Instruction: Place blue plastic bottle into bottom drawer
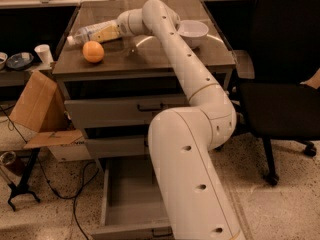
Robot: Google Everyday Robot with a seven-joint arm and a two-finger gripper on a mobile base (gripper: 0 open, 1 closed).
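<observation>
The blue plastic bottle (90,33) lies on the back left of the wooden cabinet top (150,59), with its white cap pointing down and left. My gripper (111,31) is at the bottle's base end and open. My arm reaches over the top from the front right. The bottom drawer (127,199) is pulled open below, its grey inside showing, with my arm's lower body covering its right part. The two drawers above it are closed.
An orange (93,51) lies just in front of the bottle. A white bowl (193,32) stands at the back right of the top. A cardboard box (36,104) and cables are on the left, and a black chair (285,84) is on the right.
</observation>
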